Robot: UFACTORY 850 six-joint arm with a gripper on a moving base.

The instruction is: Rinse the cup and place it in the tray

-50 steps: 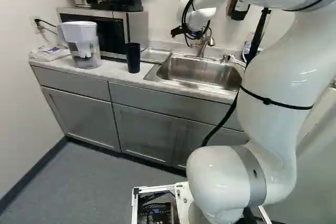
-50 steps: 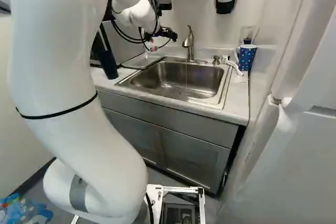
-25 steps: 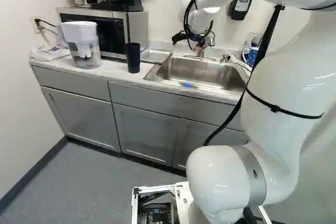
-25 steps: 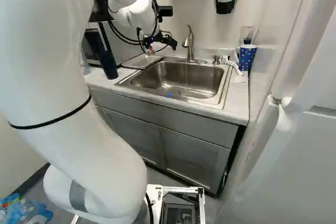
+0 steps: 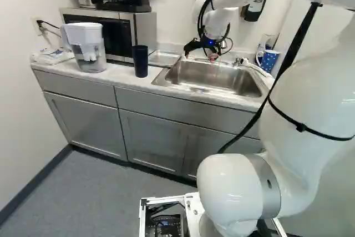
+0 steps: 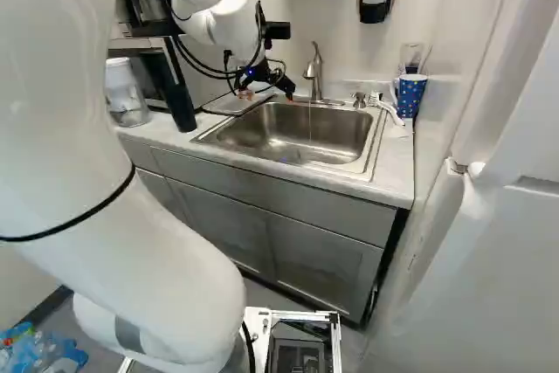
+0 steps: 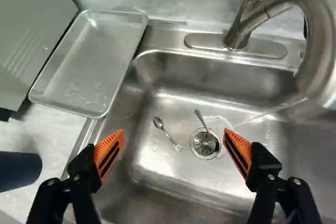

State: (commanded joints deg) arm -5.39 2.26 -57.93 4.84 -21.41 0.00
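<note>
I'm seeing the gripper (image 7: 174,131) wide open, empty; judging the dark cup (image 5: 140,61) light, slippery once wet, best gripped mid-wall.

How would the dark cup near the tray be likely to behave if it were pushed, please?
The cup stands tall and narrow, so a push near its rim would probably tip it. Its round wall suggests it could then roll along the counter.
</note>
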